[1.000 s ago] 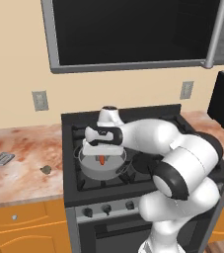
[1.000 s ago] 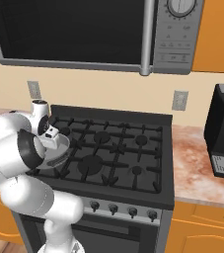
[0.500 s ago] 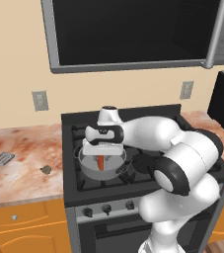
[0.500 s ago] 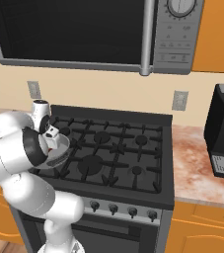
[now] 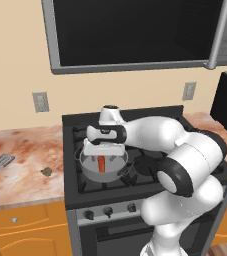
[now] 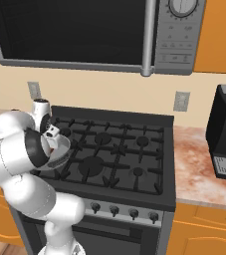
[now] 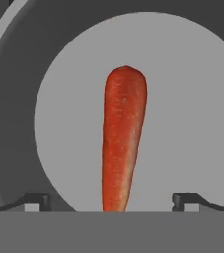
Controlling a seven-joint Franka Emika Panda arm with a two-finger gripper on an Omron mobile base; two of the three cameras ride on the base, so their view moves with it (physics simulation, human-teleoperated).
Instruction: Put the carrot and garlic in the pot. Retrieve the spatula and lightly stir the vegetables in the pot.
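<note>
the claw stands spread wide, its two dark fingertips far apart at either side and clear of the carrot, so it grips nothing. the carrot lies between and just beyond the tips, over the pale floor of the pot. from the left base view the claw hangs straight down over the pot, with the carrot directly below it. the pot sits on the front left burner of the stove. well off to the claw's left, on the counter, lie the garlic and, farther out, the spatula.
</note>
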